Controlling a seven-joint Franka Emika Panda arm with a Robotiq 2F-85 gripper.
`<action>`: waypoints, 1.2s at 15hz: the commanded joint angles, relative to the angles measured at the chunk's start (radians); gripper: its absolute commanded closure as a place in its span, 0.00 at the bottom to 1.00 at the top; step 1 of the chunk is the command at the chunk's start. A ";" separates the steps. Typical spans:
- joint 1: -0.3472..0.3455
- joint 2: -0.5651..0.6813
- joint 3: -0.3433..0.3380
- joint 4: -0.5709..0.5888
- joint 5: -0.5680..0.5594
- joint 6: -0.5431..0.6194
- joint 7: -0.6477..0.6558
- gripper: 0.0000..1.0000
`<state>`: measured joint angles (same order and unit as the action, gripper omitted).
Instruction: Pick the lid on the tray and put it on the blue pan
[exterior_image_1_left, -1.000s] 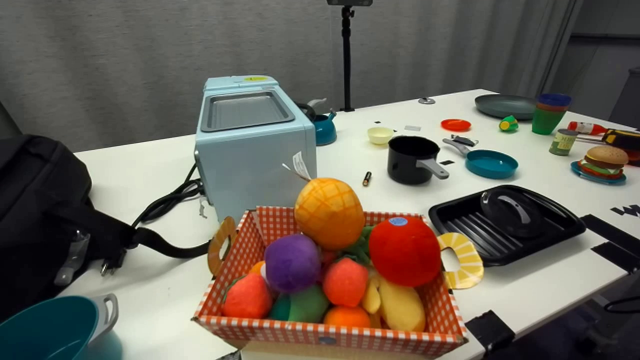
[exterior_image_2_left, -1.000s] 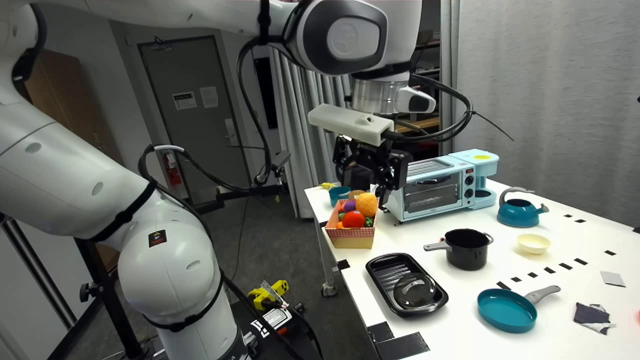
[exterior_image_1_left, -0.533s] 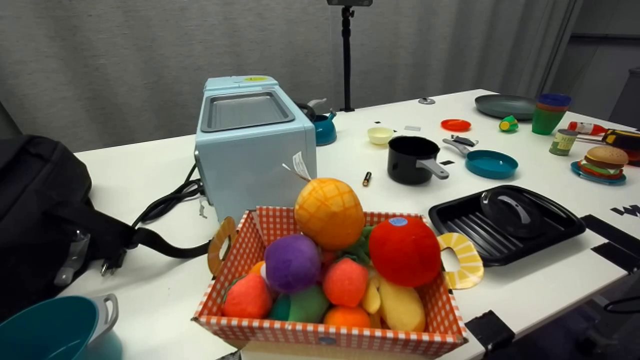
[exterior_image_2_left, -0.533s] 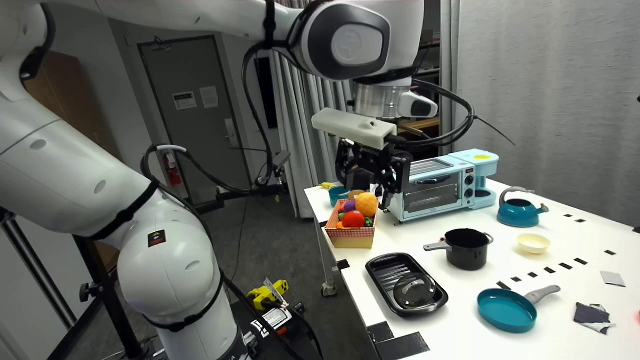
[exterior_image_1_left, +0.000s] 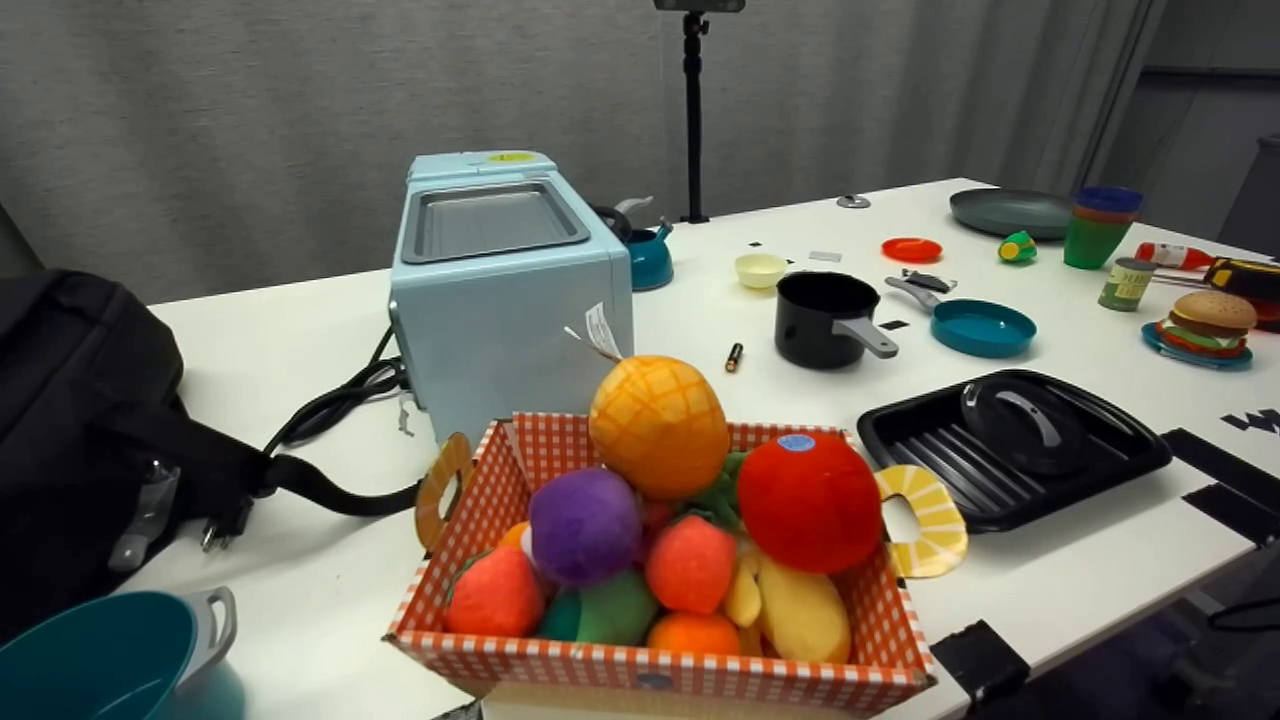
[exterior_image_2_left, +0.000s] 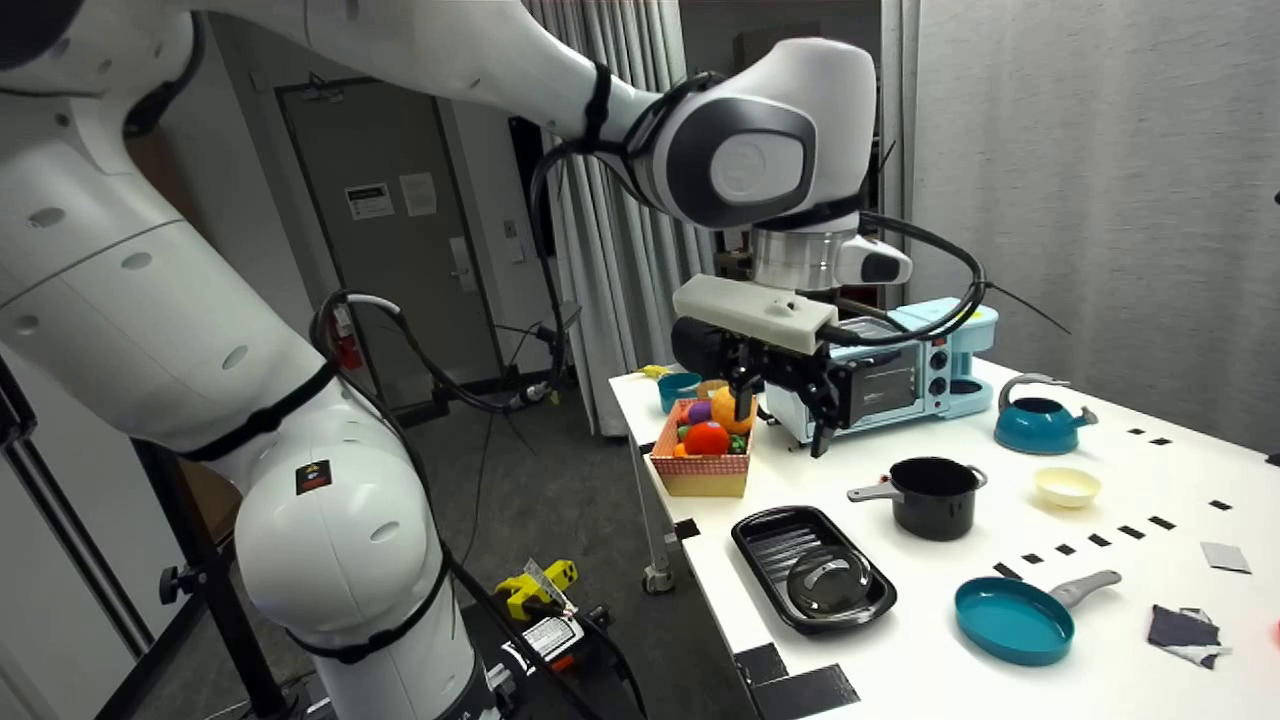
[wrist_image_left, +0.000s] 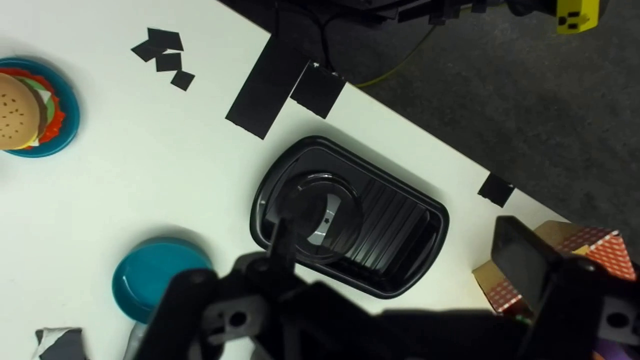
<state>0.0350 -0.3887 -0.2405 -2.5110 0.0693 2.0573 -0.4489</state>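
In an exterior view the gripper (exterior_image_2_left: 782, 428) was found positioned above the white table (exterior_image_2_left: 920, 680), its two fingers spread wide apart, with the lid (exterior_image_2_left: 830, 580) observed below it in that view and well clear of it. The lid was noted handle uppermost inside the tray (wrist_image_left: 395, 220), set toward one end with the ridges exposed at the other, and in the wrist view its edge was partly overlapped by one dark fingertip (wrist_image_left: 283, 245). The blue pan (wrist_image_left: 155, 275) was recorded near the tray, on the side away from the table's edge.
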 joint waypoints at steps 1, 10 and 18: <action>-0.027 0.082 0.025 -0.031 -0.018 0.110 -0.014 0.00; -0.022 0.311 0.088 -0.067 -0.019 0.398 0.010 0.00; -0.033 0.443 0.179 -0.062 -0.031 0.553 0.046 0.00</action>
<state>0.0305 0.0569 -0.0895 -2.5739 0.0420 2.6140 -0.4059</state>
